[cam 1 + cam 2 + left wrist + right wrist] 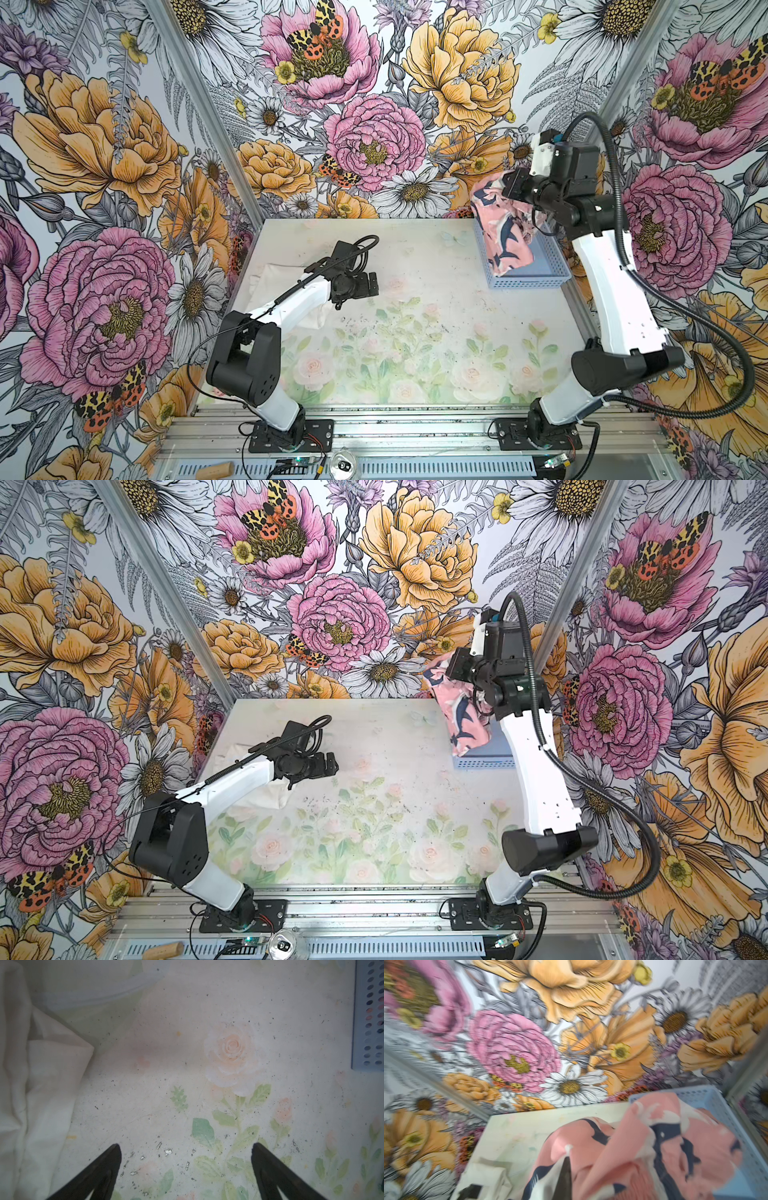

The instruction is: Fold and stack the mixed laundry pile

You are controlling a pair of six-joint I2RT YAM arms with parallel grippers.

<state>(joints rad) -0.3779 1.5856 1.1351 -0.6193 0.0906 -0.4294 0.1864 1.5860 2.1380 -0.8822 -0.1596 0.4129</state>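
A pink garment (505, 237) with navy-and-white print hangs from my right gripper (500, 189), lifted above the light blue basket (528, 281) at the table's far right; its lower end still drapes into the basket. In the right wrist view a dark finger (568, 1169) is pinched into the pink garment (633, 1147). A white garment (272, 278) lies folded at the table's left, partly under my left arm. My left gripper (186, 1147) hovers open over bare table just right of the white garment (31, 1084), holding nothing.
The table (415, 332) has a faded rose print and dark specks. Floral walls with metal corner posts close in on three sides. A can (345, 461) and a wooden piece (214, 471) sit on the front rail below the arm bases.
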